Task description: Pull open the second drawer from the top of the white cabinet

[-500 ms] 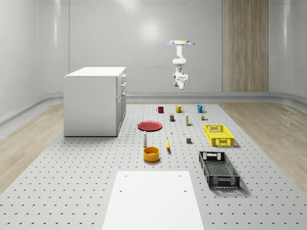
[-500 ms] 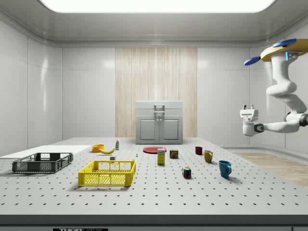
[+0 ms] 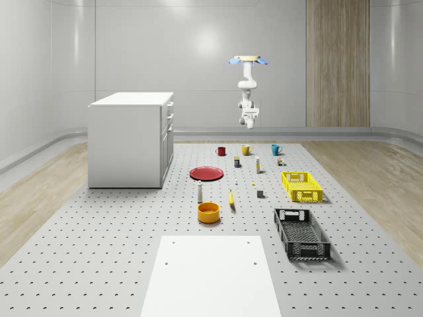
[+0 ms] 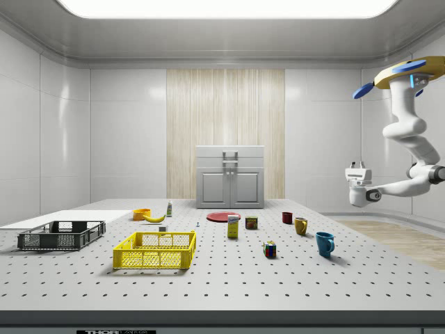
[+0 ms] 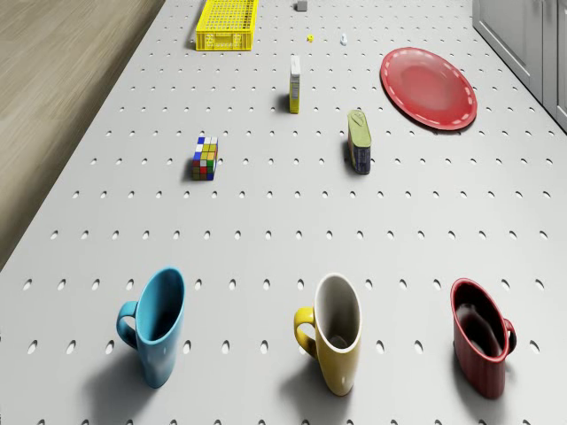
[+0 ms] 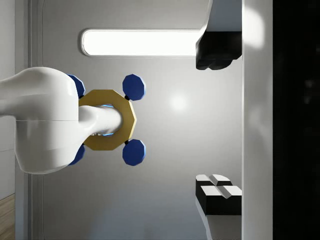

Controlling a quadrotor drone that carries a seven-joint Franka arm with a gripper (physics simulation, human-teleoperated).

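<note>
Well above the far end of the grey perforated desk [image 3: 99, 251], hovering: yellow-bodied quadrotor drone with blue rotors [image 3: 248, 60], resting on nothing. Below it, hanging from a white jointed arm [image 4: 407, 132], the end effector [image 4: 357, 170], level with the upper part of the white cabinet [image 3: 129, 142] yet well apart from it, toward the side view's right. Seen from the wrist, spread wide at 2 dark fingertips [image 6: 215, 50], with nothing held between them.

Over at the whole-scene view's left, standing on the desk with drawer fronts turned toward the middle of the desk. Second drawer from the top [image 3: 168, 119] flush with the front, shut, untouched.

Under the drone, in a row of 3: blue ceramic mug [image 5: 155, 323], yellow ceramic mug [image 5: 335, 332], dark red ceramic mug [image 5: 481, 336], all upright. Farther along the desk, a multicoloured puzzle cube [image 5: 205, 158], a small tin with a green top [image 5: 359, 142], a narrow yellow-and-white carton [image 5: 295, 84] and a flat red plate [image 5: 429, 87] nearest the cabinet. Printing on tin and carton too small to read. Beyond these, a yellow slatted plastic crate [image 5: 227, 24]; nearer the whole-scene camera, a black slatted plastic crate [image 3: 301, 233], an orange bowl [image 3: 208, 212], a yellow banana [image 3: 231, 198] and a plain white sheet [image 3: 211, 274] lying flat.
</note>
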